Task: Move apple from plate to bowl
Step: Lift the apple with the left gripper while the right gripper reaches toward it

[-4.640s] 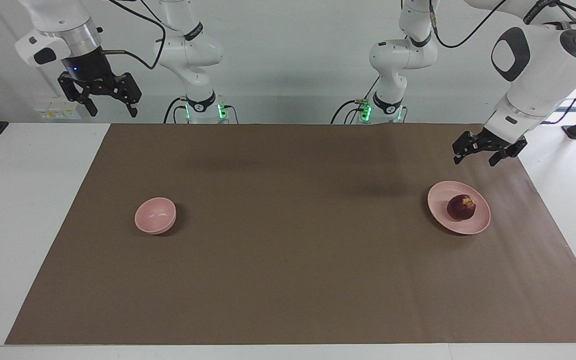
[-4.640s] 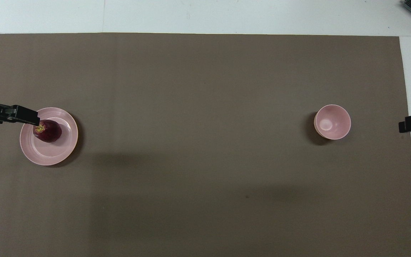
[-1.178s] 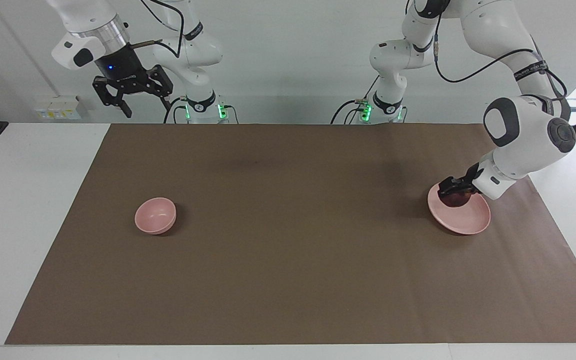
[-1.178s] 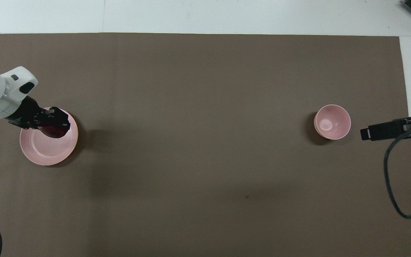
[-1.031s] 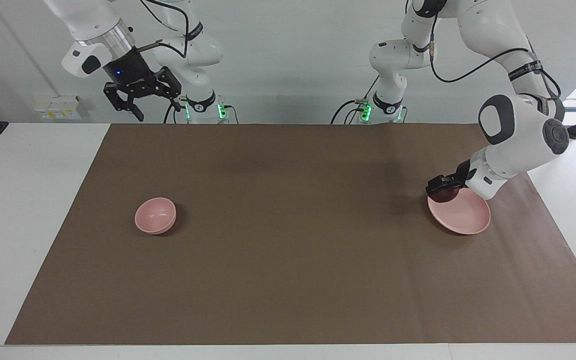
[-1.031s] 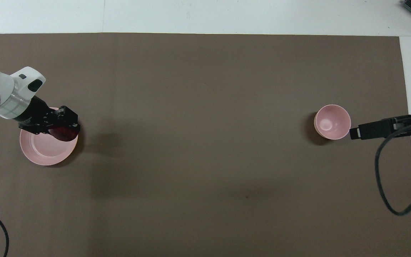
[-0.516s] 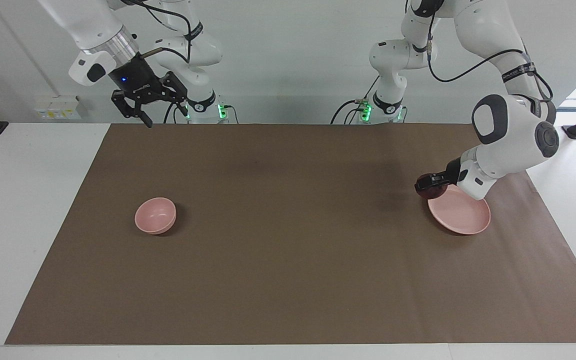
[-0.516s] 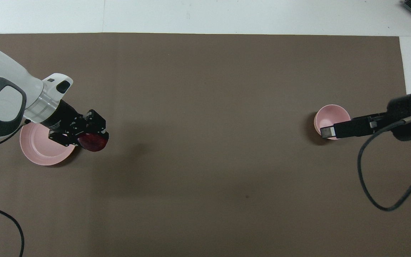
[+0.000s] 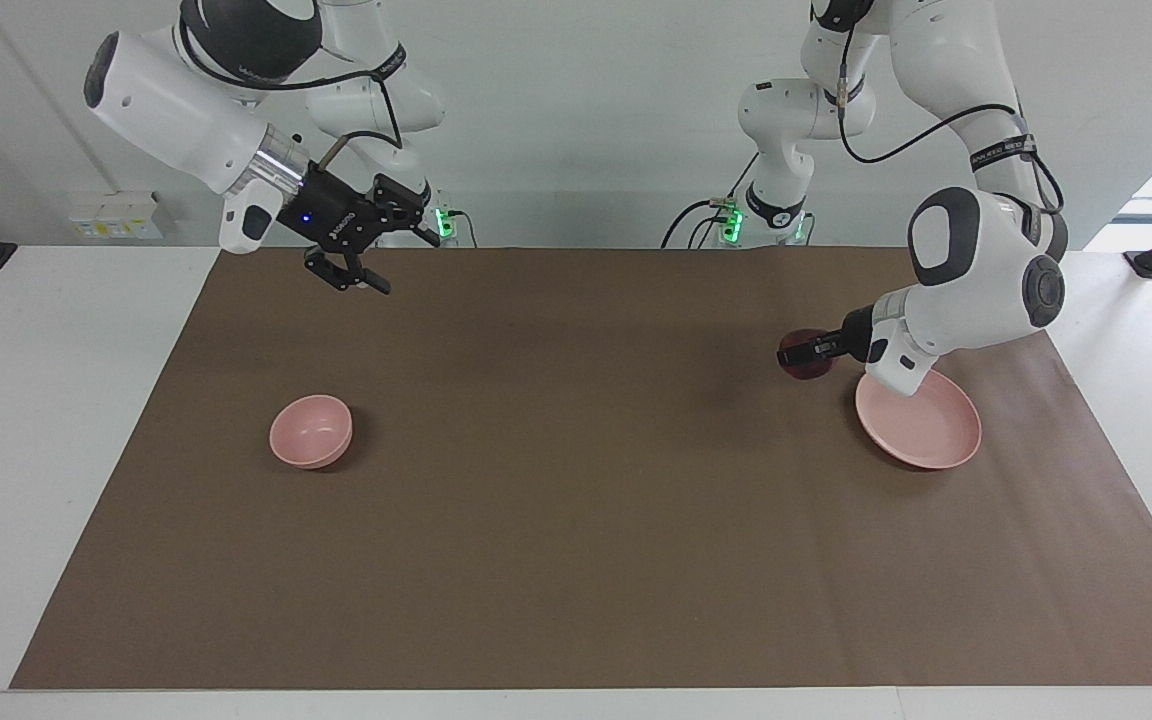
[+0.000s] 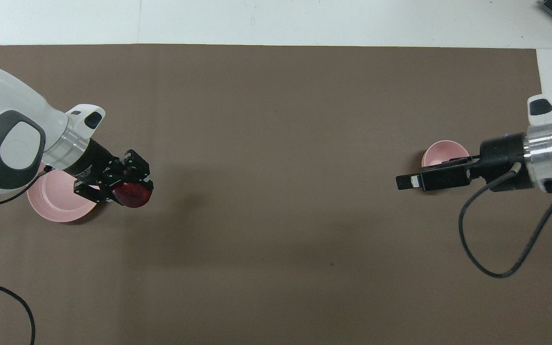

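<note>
Plenty of open room along the brown mat (image 9: 576, 520) between the plate (image 9: 921, 432) at the left arm's end and the bowl (image 9: 311, 430) at the right arm's end, well apart, with bare mat all the way between them. Apple (image 9: 802, 358) up in the air, clamped in the left pincer (image 9: 804, 352), off the plate and over the mat just beside the plate's rim, on the side toward the bowl. Plate bare inside, and close to the mat's edge at the left arm's end. Right pincer (image 9: 398, 262) raised with fingers apart, gripping nothing, over the mat near the bowl. From above, right pincer (image 10: 408, 182) laid across part of the bowl (image 10: 441, 152) and seemingly on it; from the facing view, plainly high above and well apart from it. From above, apple's dark red round (image 10: 133, 193) partly hidden under the black fingers; from the facing view, half hidden by them, with its shadow on the mat. White surface (image 9: 56, 420) bordering the mat on three sides, a pale wall at the robots' end, and black cables trailing from both arms.
</note>
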Controlling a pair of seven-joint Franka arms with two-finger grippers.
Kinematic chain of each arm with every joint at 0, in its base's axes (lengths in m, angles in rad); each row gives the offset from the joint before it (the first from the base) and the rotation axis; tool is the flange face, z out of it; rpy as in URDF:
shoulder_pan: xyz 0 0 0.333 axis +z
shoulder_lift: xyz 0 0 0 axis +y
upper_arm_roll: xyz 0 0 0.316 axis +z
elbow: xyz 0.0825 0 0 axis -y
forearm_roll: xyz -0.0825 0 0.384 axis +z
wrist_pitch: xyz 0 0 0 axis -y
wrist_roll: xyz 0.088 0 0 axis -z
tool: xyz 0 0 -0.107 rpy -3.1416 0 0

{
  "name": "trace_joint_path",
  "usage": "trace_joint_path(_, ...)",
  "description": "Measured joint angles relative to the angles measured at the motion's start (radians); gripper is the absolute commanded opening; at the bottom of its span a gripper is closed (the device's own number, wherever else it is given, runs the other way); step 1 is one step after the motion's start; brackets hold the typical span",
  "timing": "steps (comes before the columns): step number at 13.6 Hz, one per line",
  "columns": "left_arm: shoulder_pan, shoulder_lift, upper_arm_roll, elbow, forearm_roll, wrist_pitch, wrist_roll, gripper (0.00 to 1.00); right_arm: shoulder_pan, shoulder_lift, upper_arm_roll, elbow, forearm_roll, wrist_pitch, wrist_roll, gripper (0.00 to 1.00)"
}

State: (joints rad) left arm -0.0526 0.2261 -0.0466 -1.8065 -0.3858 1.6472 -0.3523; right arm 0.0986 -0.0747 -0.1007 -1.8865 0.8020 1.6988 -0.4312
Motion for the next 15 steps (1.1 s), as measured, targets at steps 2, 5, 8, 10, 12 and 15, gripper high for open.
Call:
trace_joint_path(2, -0.014, -0.019, 0.0, -0.035, 0.0, 0.02, -0.032, 0.0, 0.001, 0.001, 0.0, -0.018, 0.03, 0.015, -0.025, 1.0)
trace_joint_path(5, -0.022, -0.031, 0.0, -0.05, -0.034, -0.035, -0.058, 0.0, 0.003, 0.002, 0.001, -0.035, 0.058, 0.017, -0.025, 1.0)
trace_joint_path(8, -0.022, -0.03, 0.0, -0.06, -0.223, -0.099, -0.163, 0.0, 0.004, 0.002, 0.001, -0.038, 0.062, 0.017, -0.025, 1.0)
trace_joint_path(10, -0.022, -0.03, 0.001, -0.062, -0.39, -0.115, -0.282, 0.0, 0.004, 0.002, 0.001, -0.039, 0.063, 0.017, -0.025, 1.0)
trace_joint_path(12, -0.023, -0.03, -0.002, -0.064, -0.554, -0.116, -0.361, 0.0, 0.004, 0.002, 0.001, -0.039, 0.063, 0.017, -0.027, 1.0)
trace_joint_path(15, -0.037, -0.03, -0.036, -0.069, -0.742, -0.095, -0.455, 0.0, 0.008, 0.001, 0.002, -0.042, 0.063, 0.017, -0.039, 1.0)
